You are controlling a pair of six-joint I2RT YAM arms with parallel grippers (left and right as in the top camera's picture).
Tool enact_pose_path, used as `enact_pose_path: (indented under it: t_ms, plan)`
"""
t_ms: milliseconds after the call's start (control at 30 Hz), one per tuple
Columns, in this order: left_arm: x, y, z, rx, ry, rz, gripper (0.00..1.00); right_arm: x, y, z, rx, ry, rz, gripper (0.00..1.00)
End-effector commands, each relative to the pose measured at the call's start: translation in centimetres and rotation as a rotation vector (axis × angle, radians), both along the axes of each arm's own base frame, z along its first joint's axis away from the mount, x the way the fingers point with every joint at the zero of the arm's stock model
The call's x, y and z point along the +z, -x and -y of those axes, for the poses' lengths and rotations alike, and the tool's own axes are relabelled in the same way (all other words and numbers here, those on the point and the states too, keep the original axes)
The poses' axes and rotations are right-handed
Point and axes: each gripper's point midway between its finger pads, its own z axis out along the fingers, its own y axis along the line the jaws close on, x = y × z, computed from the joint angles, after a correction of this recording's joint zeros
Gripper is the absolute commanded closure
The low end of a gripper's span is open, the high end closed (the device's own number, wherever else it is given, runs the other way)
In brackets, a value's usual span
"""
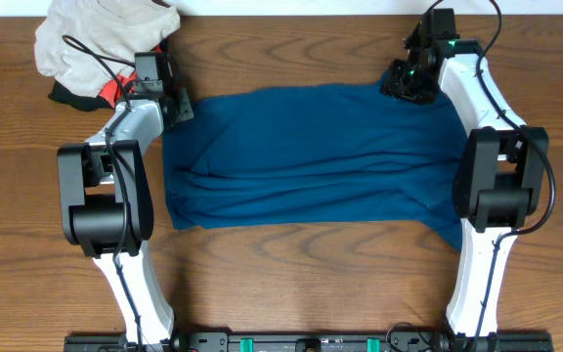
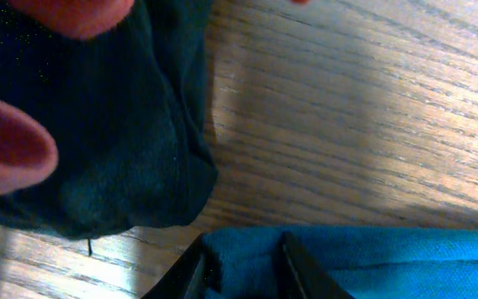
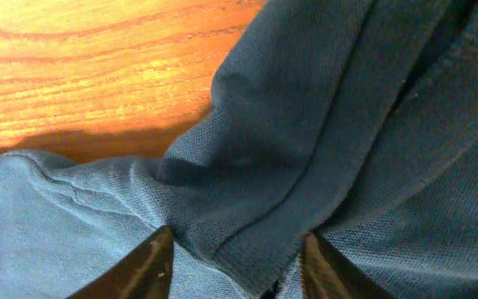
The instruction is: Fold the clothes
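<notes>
The clothes (image 1: 311,156), one deep teal-blue shirt, lie flattened in a wide rectangle across the middle of the table. My left gripper (image 1: 176,106) sits at the shirt's far left corner. In the left wrist view my left gripper (image 2: 243,264) is part open at that corner of the clothes (image 2: 372,262), with blue cloth between its dark fingers. My right gripper (image 1: 406,86) is at the far right corner. Seen from the right wrist, my right gripper (image 3: 237,253) stands open astride a raised fold of the clothes (image 3: 322,124), one fingertip on each side.
A pale beige-grey garment (image 1: 101,34) is piled at the back left, with orange-red (image 1: 115,91) and black cloth (image 1: 66,96) under it. That black garment (image 2: 98,141) lies just left of the left gripper. Bare wood table (image 1: 291,284) runs along the front.
</notes>
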Motion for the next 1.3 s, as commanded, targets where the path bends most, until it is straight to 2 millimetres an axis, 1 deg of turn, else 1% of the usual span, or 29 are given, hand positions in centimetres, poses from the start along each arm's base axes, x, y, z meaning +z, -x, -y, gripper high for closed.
enact_pose_path:
  t_ms: [0,167,267,600,733,933,1000,1133,1200,1267]
  plan:
    - [-1.3,0.3,0.1,-0.001,0.004,-0.033,0.74,-0.2,0.0,-0.5,0.002,-0.007,-0.002,0.6]
    - [-1.3,0.3,0.1,-0.002,0.004,-0.033,0.74,-0.1,-0.3,-0.5,0.002,-0.007,0.009,0.66]
    - [-1.3,0.3,0.1,-0.002,0.004,-0.033,0.74,-0.1,-0.3,-0.6,0.014,-0.003,0.015,0.63]
    - [-1.3,0.3,0.1,-0.001,0.004,-0.033,0.74,-0.1,-0.3,-0.6,0.127,0.04,0.045,0.61]
    - [-1.3,0.3,0.1,-0.001,0.004,-0.034,0.74,-0.1,-0.2,-0.6,0.14,0.043,0.042,0.62]
    - [-1.3,0.3,0.1,-0.002,0.004,-0.033,0.74,-0.2,0.1,-1.8,0.186,0.044,0.044,0.63]
    - [-1.3,0.3,0.1,-0.002,0.004,-0.033,0.75,-0.2,0.2,-2.4,0.198,0.044,0.045,0.65]
    - [-1.3,0.3,0.1,-0.002,0.004,-0.033,0.75,-0.1,0.4,-3.6,0.221,0.045,0.048,0.76]
    - [-1.3,0.3,0.1,-0.001,0.005,-0.034,0.75,-0.2,0.4,-3.9,0.225,0.056,0.046,0.81]
    - [-1.3,0.3,0.1,-0.001,0.004,-0.034,0.75,-0.3,0.4,-3.7,0.222,0.076,0.045,0.87]
